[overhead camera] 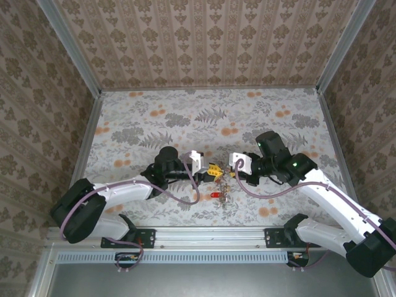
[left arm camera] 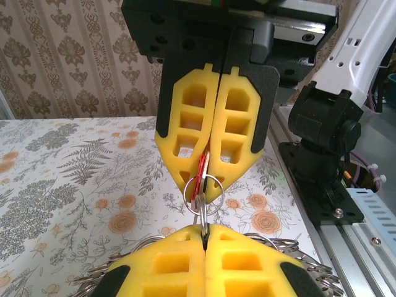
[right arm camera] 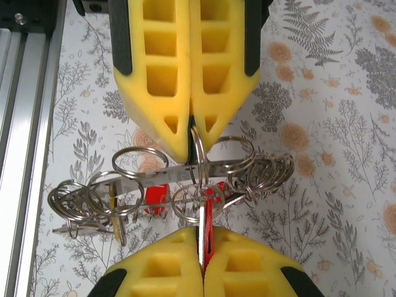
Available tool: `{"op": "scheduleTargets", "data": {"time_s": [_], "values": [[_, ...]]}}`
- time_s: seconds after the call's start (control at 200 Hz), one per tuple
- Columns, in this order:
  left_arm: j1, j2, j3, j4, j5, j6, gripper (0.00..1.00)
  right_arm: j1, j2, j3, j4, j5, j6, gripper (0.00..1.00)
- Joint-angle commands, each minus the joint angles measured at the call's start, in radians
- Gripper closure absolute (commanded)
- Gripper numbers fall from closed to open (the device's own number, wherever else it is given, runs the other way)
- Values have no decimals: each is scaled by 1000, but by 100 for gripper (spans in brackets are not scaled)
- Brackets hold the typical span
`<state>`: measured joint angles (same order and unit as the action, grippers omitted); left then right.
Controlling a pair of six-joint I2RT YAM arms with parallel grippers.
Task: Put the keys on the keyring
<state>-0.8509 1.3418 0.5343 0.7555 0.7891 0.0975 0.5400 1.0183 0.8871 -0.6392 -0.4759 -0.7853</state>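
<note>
The red key [right arm camera: 208, 219] sits gripped in the closed right pincer [right arm camera: 202, 238], facing the left pincer [right arm camera: 190, 147] — closed on a thin ring [right arm camera: 198, 154]. Between them the keyring [right arm camera: 161, 176] is crowded by small rings [right arm camera: 141, 148] and other keys [right arm camera: 158, 201], over the desk [right arm camera: 346, 124].

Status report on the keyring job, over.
Left gripper shut on one ring. Right gripper shut on red key. Keyring between them, crowded with spare rings.

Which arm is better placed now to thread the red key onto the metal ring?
Probably right: the right claw is shut on the red-headed metal key, next to the thin grey metal ring that the left claw pinches, so it can feed the key in.
</note>
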Motion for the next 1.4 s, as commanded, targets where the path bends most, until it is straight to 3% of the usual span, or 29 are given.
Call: {"op": "scheduleTargets", "data": {"time_s": [0.0,0.455,0.98,1.205,1.305,1.395], "values": [[-6,-27,33,72,24,-17,100,4,-6,-13,-36,15,-25,100],[-20,9,32,91,26,-16,100,17,30,30,16,-15,-9,100],[-23,38,15,81,-4,2,100,36,48,119,-47,3,-38,100],[-22,41,17,61,-1,9,100,86,66,155,-98,92,-76,100],[-21,46,8,58,-72,-4,100,113,79,197,-154,167,-116,100],[-9,49,-13,108,-116,-33,89,154,94,235,-205,301,-172,100]]}}
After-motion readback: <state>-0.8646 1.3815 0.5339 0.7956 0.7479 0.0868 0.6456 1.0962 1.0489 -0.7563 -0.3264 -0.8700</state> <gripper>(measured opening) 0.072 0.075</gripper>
